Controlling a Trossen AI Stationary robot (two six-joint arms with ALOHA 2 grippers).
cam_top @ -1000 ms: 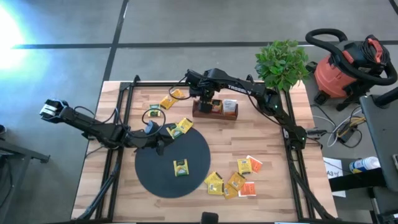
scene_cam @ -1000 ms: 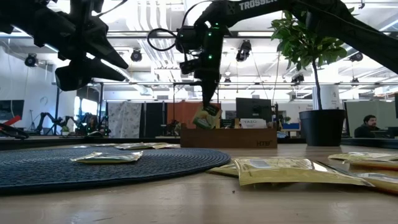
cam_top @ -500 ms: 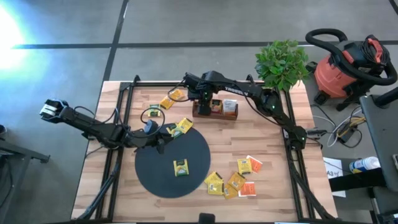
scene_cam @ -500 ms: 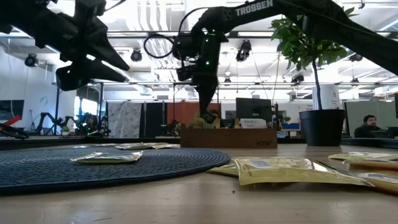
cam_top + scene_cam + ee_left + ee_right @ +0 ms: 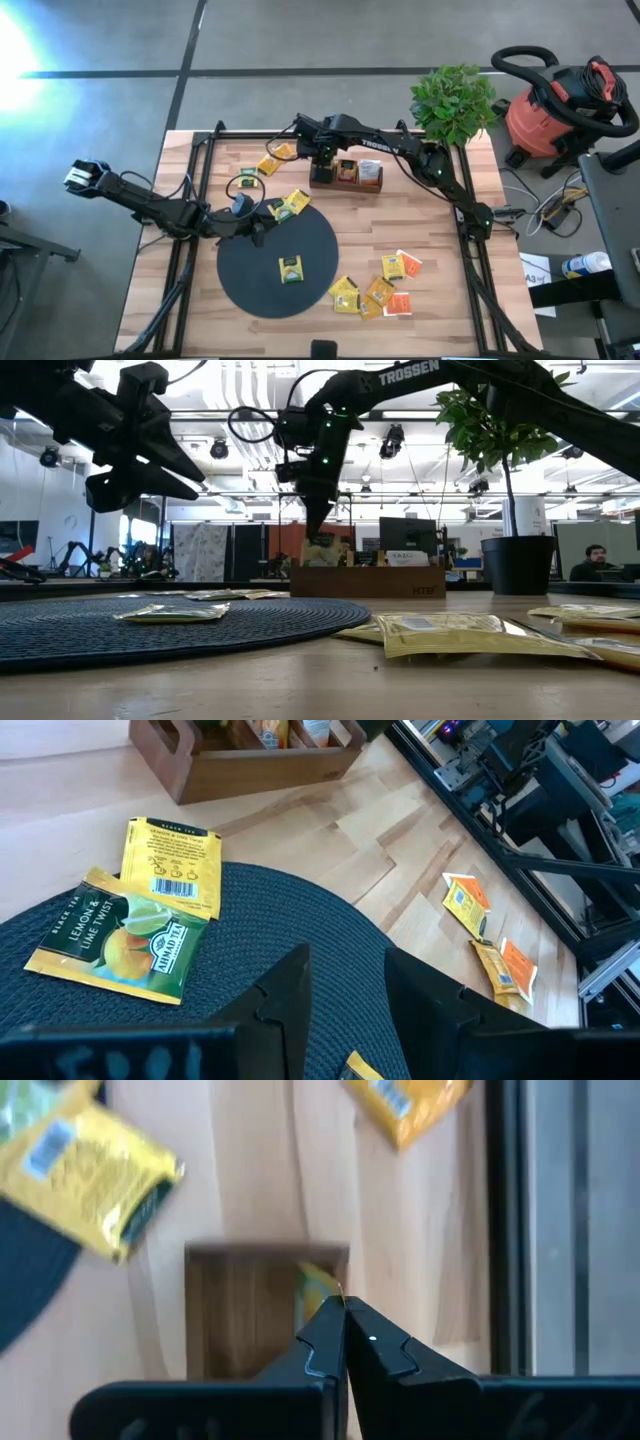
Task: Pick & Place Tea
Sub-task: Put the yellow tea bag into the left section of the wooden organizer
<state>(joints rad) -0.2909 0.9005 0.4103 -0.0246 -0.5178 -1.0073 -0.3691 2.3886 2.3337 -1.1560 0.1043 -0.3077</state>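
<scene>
My right gripper (image 5: 342, 1308) had its jaws pressed together on the top edge of a small yellow paper tea sachet (image 5: 318, 1292). The sachet hung directly below the fingertips, standing on edge over the end compartment of the brown rectangular wooden tray (image 5: 240, 1310). In the high view this put the right gripper (image 5: 322, 160) above the tray's left end (image 5: 316, 182), at upper centre of the frame. In the low view the sachet (image 5: 320, 550) sat at the tray's rim (image 5: 365, 581); I could not tell whether its lower edge touched the floor. Judgement: only a release was left. My left gripper (image 5: 262, 232), jaws spread and empty, waited farther off over the upper-left edge of the round black woven mat (image 5: 320, 250).
</scene>
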